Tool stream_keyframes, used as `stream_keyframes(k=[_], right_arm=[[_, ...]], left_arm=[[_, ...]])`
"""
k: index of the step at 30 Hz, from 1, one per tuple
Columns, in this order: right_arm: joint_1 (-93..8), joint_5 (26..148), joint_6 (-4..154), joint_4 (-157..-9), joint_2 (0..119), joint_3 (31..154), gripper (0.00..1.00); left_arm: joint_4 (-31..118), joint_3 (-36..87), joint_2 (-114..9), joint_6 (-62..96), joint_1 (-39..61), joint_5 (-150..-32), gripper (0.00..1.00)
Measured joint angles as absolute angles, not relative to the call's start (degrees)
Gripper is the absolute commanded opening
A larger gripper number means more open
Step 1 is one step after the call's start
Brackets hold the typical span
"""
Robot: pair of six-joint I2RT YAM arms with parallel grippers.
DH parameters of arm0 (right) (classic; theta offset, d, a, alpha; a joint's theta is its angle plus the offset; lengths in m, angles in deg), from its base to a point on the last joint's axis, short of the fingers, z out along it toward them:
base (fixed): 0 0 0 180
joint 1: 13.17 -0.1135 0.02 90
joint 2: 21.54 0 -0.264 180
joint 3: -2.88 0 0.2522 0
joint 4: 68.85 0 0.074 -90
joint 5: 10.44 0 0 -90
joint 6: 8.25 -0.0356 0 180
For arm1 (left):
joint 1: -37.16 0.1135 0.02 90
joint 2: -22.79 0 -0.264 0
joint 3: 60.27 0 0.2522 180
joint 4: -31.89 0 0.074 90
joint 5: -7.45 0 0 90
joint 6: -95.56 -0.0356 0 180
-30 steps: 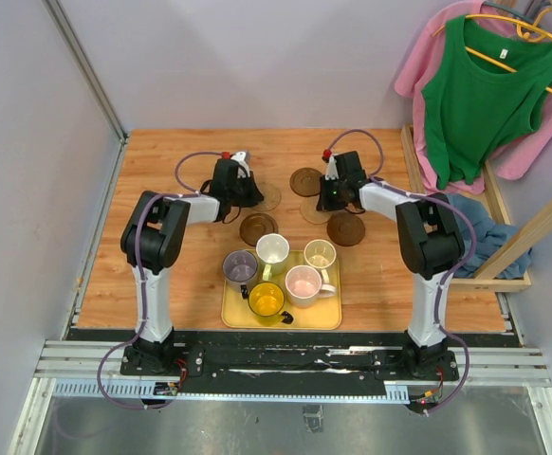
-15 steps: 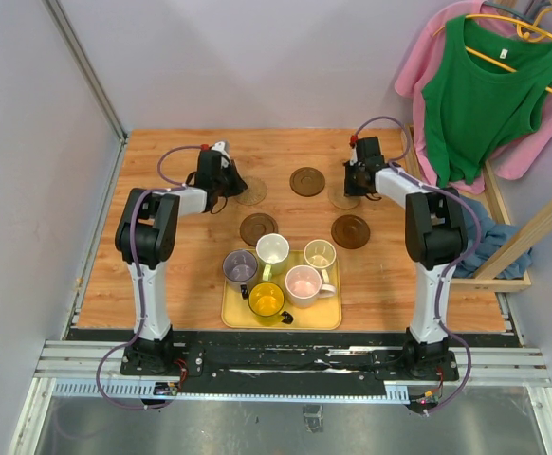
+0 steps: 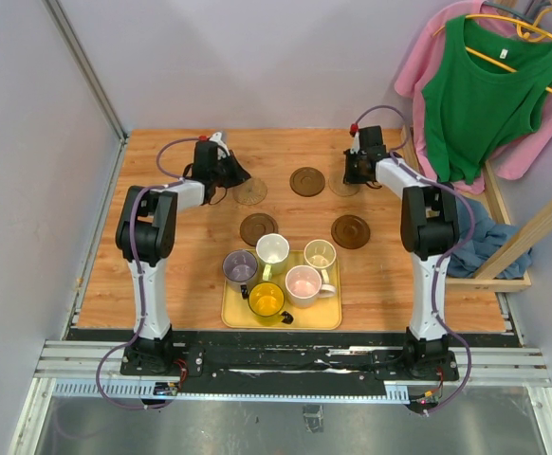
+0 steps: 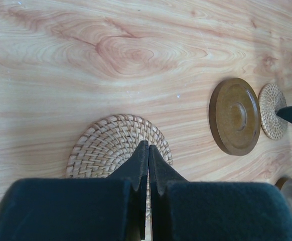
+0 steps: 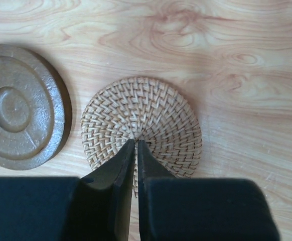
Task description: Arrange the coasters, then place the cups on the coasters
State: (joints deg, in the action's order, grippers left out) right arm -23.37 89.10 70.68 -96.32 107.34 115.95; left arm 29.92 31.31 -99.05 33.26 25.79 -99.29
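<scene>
We are arranging the coasters with both pincers clenched and grasping nothing: the left pincer (image 4: 148, 150) is pointing tips-down at the left woven coaster (image 4: 103, 145) on the far tabletop (image 4: 136, 50), and the right pincer (image 5: 136, 146) at the right woven coaster (image 5: 151, 113), just beside a dark brown coaster (image 5: 20, 118). To slide them well, we are judging that steady pressure near each disc's middle matters, spacing them evenly, while the mugs (image 3: 303, 282) are waiting on the yellow tray (image 3: 328, 320).

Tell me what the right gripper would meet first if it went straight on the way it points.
The woven tan coaster: the right gripper points down at its middle, fingers shut. Whether they touch it is unclear.
</scene>
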Motion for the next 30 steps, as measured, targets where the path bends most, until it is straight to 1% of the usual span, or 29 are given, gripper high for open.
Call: stream_keyframes(k=[9,16,21,30], right_arm=[[-28.0,90.3,74.8,-95.3,106.1,116.7,0.1],[-32.5,90.8,76.4,-95.3,107.7,122.7,0.1],[-32.9,91.9,76.4,-95.5,111.1,127.1,0.09],[-33.0,92.9,76.5,-97.7,114.1,127.2,0.07]], left_arm=[[32.2,28.0,-96.6,32.7,25.8,-100.4,0.0],[35.1,26.0,-94.3,31.2,25.8,-100.3,0.01],[36.0,26.0,-94.3,30.8,25.4,-100.6,0.01],[37.3,28.9,-96.9,30.7,24.3,-102.0,0.01]])
